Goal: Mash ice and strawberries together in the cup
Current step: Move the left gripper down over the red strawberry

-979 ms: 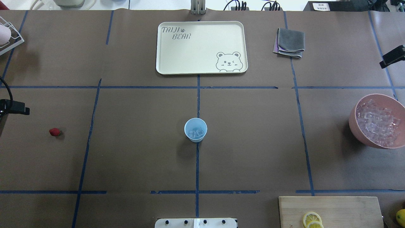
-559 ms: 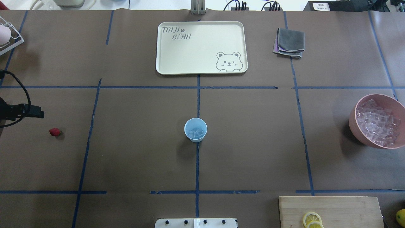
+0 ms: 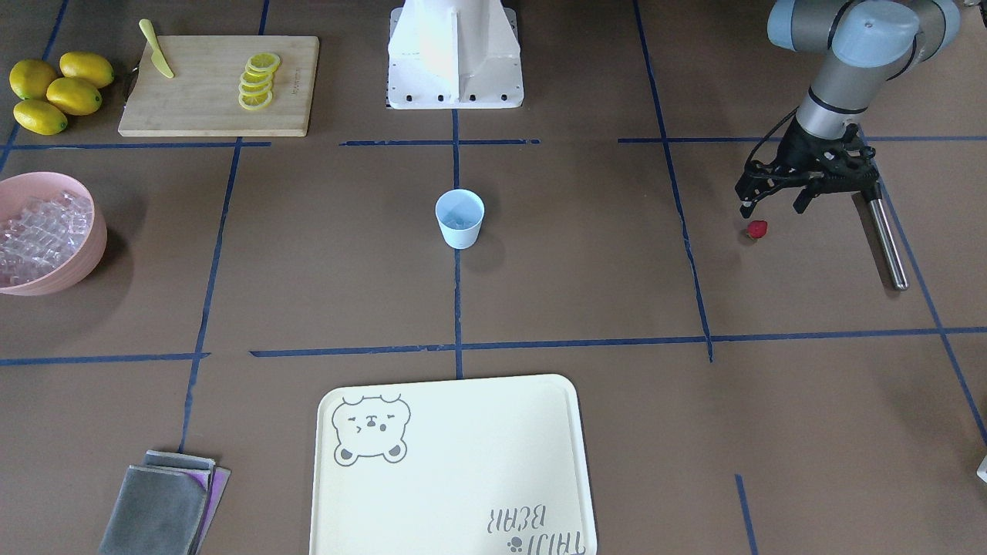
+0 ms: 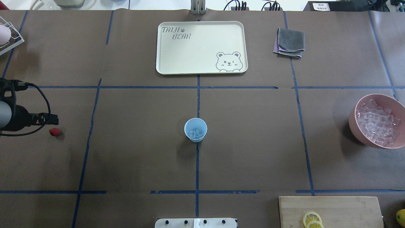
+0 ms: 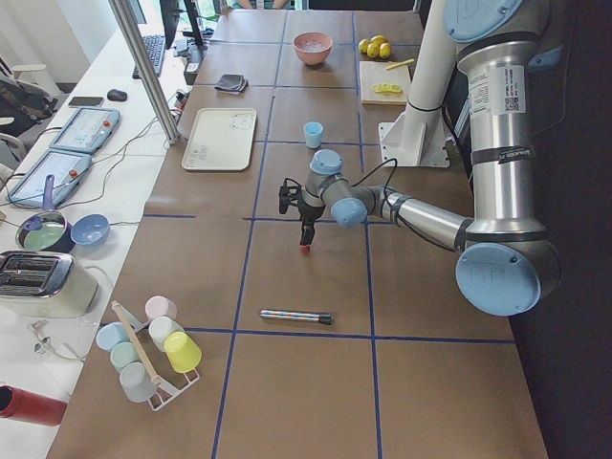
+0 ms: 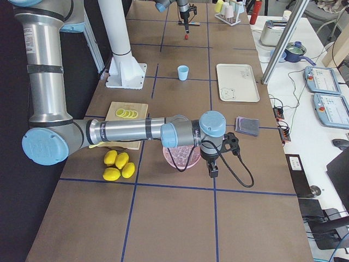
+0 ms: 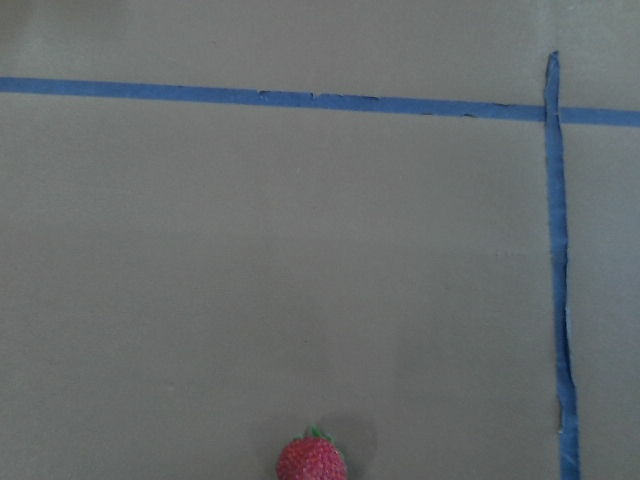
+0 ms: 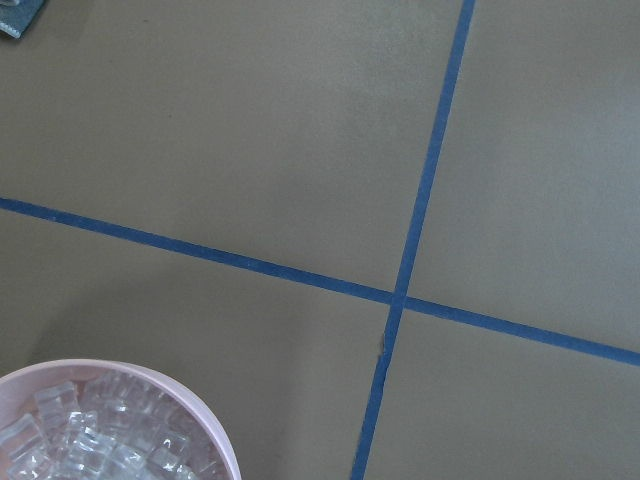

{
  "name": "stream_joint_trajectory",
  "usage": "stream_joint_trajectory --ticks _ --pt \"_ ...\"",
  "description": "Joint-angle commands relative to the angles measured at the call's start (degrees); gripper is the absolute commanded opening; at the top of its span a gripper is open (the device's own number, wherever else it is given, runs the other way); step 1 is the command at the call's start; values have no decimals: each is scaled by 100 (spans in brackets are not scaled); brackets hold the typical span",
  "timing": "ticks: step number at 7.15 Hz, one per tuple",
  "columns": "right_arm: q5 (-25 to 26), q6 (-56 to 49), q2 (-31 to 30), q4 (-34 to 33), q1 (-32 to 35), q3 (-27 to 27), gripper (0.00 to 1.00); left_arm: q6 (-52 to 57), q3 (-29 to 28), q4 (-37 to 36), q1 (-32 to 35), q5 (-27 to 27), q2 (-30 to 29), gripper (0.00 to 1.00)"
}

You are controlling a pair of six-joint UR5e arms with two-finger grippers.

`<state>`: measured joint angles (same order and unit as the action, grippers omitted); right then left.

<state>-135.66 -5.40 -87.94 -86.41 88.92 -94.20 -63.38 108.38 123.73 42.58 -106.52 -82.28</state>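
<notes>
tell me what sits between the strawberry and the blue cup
Nothing stands there: in the overhead view, only bare brown table cover crossed by one blue tape line separates the strawberry from the cup.

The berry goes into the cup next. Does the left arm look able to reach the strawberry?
Probably yes: the left gripper hangs open close above the strawberry, with nothing between them.
</notes>
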Motion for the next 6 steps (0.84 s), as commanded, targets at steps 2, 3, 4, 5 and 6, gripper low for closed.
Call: stream_joint_trajectory --ticks 2,3,4,5,6 --pt "4 22 -13 1 3 -20 99 -209 -590 679 -258 288 -16 100" --pt "13 30 -4 1 3 -11 99 -235 -659 679 -337 307 -86 100" --pt "5 30 5 1 3 -2 99 -236 -747 670 -355 307 -156 100" --pt "4 39 5 1 3 -2 99 -236 -774 670 -364 299 -183 98" --pt "13 39 5 1 3 -2 99 -236 -774 670 -364 298 -183 93"
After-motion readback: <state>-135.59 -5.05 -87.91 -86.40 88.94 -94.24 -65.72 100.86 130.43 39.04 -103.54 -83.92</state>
